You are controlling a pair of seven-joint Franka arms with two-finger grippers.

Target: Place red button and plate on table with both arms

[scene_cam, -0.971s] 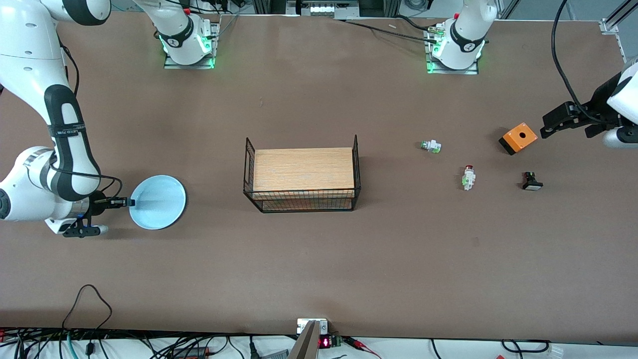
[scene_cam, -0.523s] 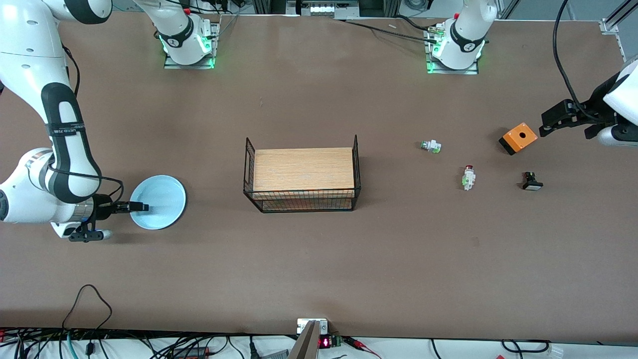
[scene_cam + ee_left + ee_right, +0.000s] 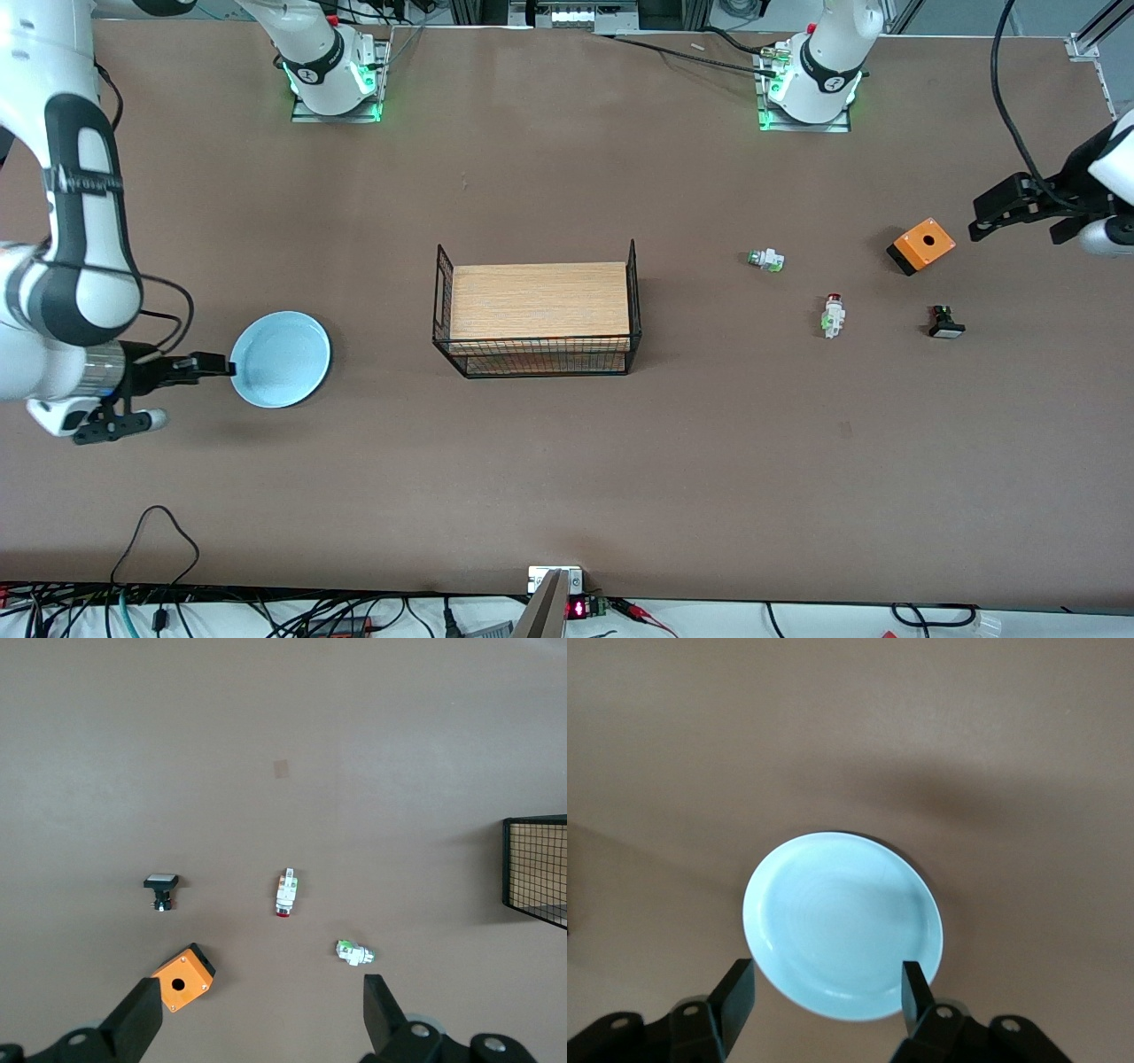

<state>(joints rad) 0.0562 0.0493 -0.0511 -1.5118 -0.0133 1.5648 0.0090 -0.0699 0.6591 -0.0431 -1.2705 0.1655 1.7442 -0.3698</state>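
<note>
The pale blue plate (image 3: 282, 359) lies flat on the brown table (image 3: 567, 461) toward the right arm's end; it also shows in the right wrist view (image 3: 842, 921). My right gripper (image 3: 215, 363) (image 3: 826, 983) is open and empty, well up above the table. The red button (image 3: 832, 316) (image 3: 285, 893) lies on its side on the table toward the left arm's end. My left gripper (image 3: 992, 211) (image 3: 261, 992) is open and empty, up in the air beside the orange box (image 3: 921, 245).
A wood-topped black wire rack (image 3: 536, 310) stands mid-table. Beside the red button lie a white part with a green-clear cap (image 3: 765, 260) (image 3: 355, 952) and a black part with a white face (image 3: 945, 322) (image 3: 161, 889). The orange box also shows in the left wrist view (image 3: 182, 977).
The plate stayed flat in the same place on the table. My right gripper let go and drew back off the rim. My left gripper shifted only slightly.
</note>
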